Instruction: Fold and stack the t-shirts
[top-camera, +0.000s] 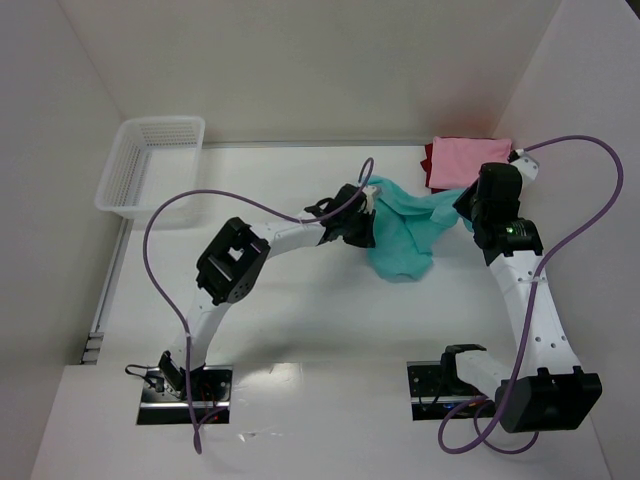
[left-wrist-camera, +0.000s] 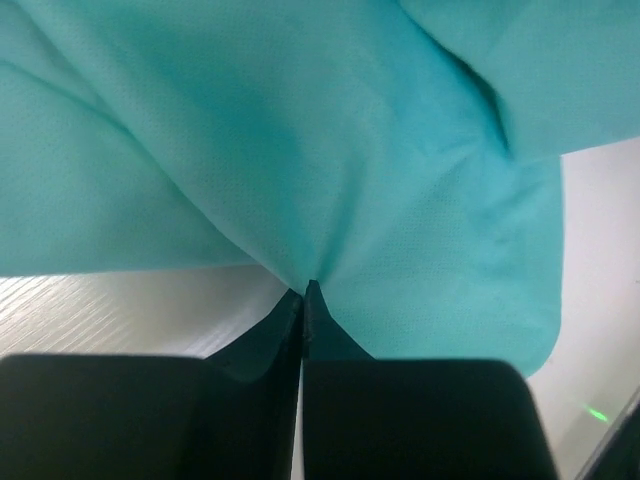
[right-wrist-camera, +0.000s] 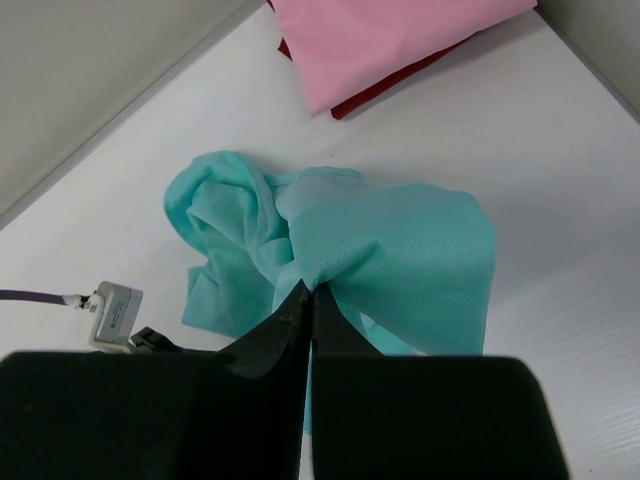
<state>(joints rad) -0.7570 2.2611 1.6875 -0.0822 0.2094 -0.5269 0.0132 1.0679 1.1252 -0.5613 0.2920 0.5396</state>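
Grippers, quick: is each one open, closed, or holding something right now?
Left gripper: closed on the teal t-shirt.
Right gripper: closed on the same teal t-shirt.

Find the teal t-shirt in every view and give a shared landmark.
Top external: teal t-shirt right of centre, bunched.
Left wrist: fills the upper frame, pinched in shut jaws.
Right wrist: mid-frame, gathered at shut jaws.
Landmark: pink t-shirt, far right corner from above, top edge in right wrist; absent from left wrist.
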